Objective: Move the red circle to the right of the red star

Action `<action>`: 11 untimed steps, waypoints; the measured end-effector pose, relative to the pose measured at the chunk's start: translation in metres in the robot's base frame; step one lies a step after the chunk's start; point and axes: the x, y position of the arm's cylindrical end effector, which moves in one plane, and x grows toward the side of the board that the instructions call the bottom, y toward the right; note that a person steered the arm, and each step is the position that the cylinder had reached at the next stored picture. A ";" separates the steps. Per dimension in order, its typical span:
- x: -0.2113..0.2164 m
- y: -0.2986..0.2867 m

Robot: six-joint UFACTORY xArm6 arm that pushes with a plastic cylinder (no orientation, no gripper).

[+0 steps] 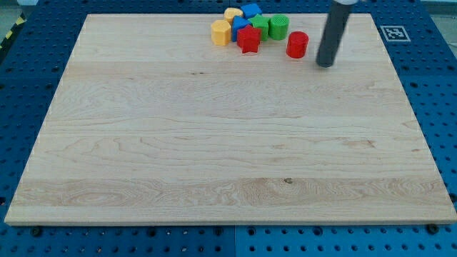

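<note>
The red circle point(297, 44) stands near the view's top, right of centre. The red star point(248, 40) lies to its left, with a gap between them. My tip point(325, 64) rests on the board just right of and slightly below the red circle, apart from it. The rod rises from there toward the view's top edge.
A cluster touches the red star: an orange block point(221, 33) at its left, a yellow block point(233, 13), two blue blocks point(250, 10) point(240, 26), a green block point(261, 27) and a green cylinder point(278, 27). The wooden board point(214, 143) lies on a blue pegboard. A marker tag point(395, 33) sits at top right.
</note>
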 end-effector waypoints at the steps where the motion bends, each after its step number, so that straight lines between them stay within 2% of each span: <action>1: -0.015 0.013; 5: -0.040 -0.044; 9: -0.042 -0.102; 10: -0.039 -0.092; 11: -0.010 -0.013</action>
